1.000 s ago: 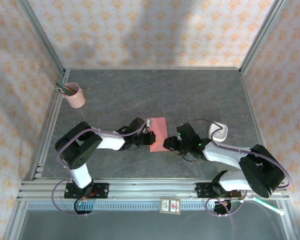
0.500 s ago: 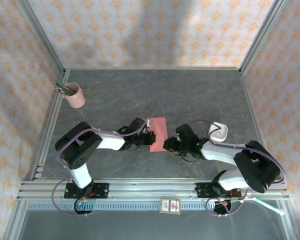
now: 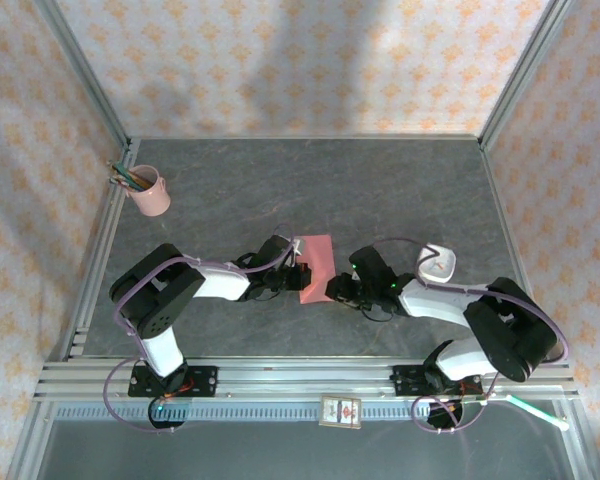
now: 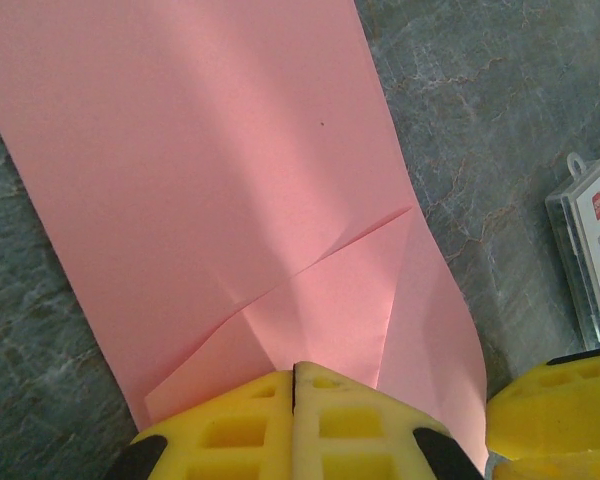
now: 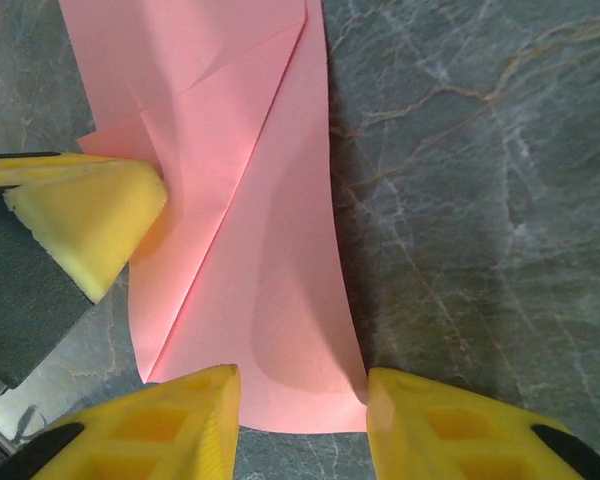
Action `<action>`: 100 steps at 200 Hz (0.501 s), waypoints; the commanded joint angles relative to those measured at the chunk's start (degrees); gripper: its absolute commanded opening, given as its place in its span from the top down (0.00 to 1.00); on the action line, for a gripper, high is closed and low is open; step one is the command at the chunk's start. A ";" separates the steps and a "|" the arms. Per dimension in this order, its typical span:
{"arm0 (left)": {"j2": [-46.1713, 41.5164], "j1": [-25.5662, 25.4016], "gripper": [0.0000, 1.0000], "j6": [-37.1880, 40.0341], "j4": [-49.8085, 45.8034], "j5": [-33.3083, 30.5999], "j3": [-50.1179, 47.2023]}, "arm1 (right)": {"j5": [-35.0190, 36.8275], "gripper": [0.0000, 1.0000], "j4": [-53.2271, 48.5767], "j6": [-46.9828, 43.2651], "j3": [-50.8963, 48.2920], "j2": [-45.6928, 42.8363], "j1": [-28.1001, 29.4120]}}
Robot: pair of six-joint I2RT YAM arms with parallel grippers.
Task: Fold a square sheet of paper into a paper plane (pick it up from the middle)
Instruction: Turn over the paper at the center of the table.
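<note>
Left end effector [image 4: 293, 392] (closed), right end effector [image 5: 300, 408], both low at paper [image 3: 318, 258].

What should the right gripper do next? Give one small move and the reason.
Probably close the right gripper on the paper: its curled edge lies between the open jaws, while the shut left gripper sits at the folded flap, seemingly steadying it.
</note>
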 commanded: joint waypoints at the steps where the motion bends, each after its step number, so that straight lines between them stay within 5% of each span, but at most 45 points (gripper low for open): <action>1: 2.01 0.17 0.99 1.08 -3.93 -0.62 -1.52 | -1.31 0.62 5.68 -1.30 2.20 2.12 0.61; 100: 2.02 0.17 0.99 1.11 -4.01 -0.41 -1.73 | -2.34 0.59 10.94 -4.66 2.49 2.79 -0.08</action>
